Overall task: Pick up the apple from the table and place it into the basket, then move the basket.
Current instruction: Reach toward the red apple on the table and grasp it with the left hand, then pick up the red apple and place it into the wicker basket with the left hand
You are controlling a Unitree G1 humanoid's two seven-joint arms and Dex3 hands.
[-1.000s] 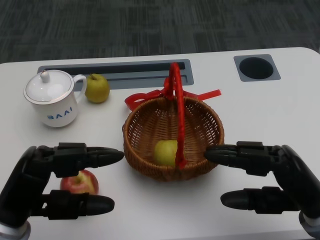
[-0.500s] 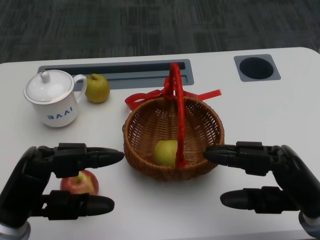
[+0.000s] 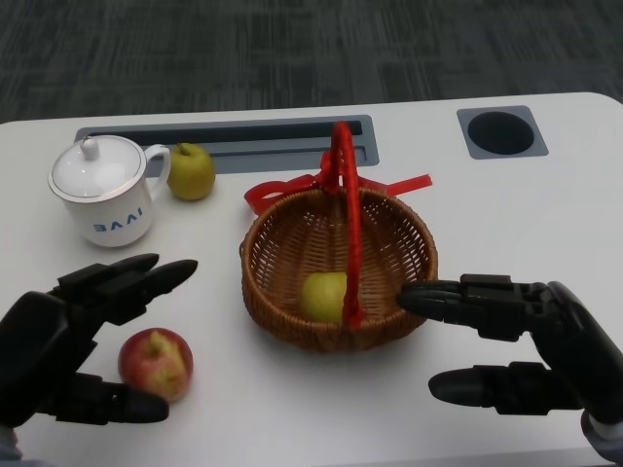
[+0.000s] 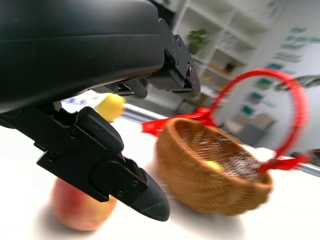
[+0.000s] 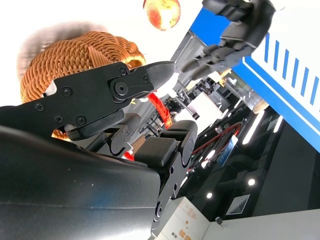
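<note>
Half a second earlier the left hand (image 3: 68,341) had hovered with its fingers level above the red apple (image 3: 156,363); by this moment it had swung outward and tilted, fingers spread and holding nothing, with the thumb lying low just beside the apple. That read as the opening of the grasp: the hand was bracketing the fruit rather than closing on it. The apple rested on the table (image 3: 545,214), near the basket (image 3: 389,248) but clear of it, so the pick had not begun. The right hand (image 3: 516,345) had kept its place beside the basket's rim, fingers apart and empty. Inside the basket lay one yellow-green fruit (image 3: 324,296), against the foot of the red handle (image 3: 343,185). The lidded mug (image 3: 100,190) stood well apart, contents hidden.
</note>
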